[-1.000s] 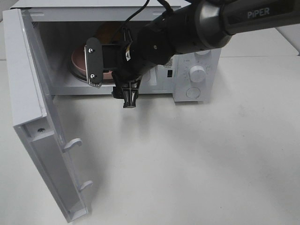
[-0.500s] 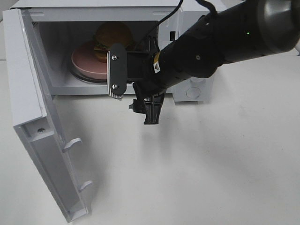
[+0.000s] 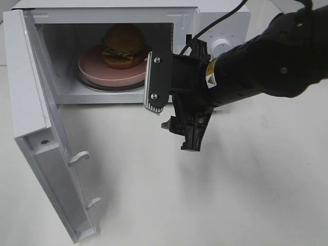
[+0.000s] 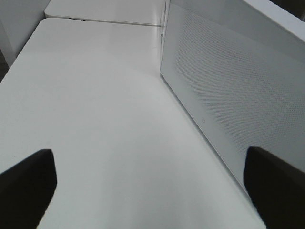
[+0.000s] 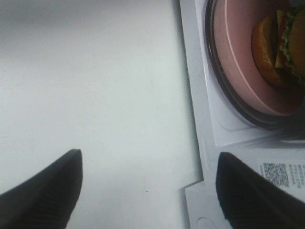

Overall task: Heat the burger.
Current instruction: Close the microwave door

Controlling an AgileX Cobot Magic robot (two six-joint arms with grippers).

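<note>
Right pincer [image 5: 147,191] apart, empty | burger [image 3: 123,46] on plate [image 3: 91,69] | QR label [image 5: 277,171], text seemingly illegible

Bright, even overhead light washes the white table [image 3: 246,195] — only a faint, soft shadow lies beneath the right arm [image 3: 266,77]. Wrist views are softer; the near dark fingers [image 5: 43,195] blur, probably out of focus.

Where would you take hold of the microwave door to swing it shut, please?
Near its free edge, the end with the two latch hooks, for the most leverage. The door stands wide open with no handle in view, so I would come from its outer face, on the left, and push rather than pinch. The right gripper hangs before the microwave and should clear first.
</note>
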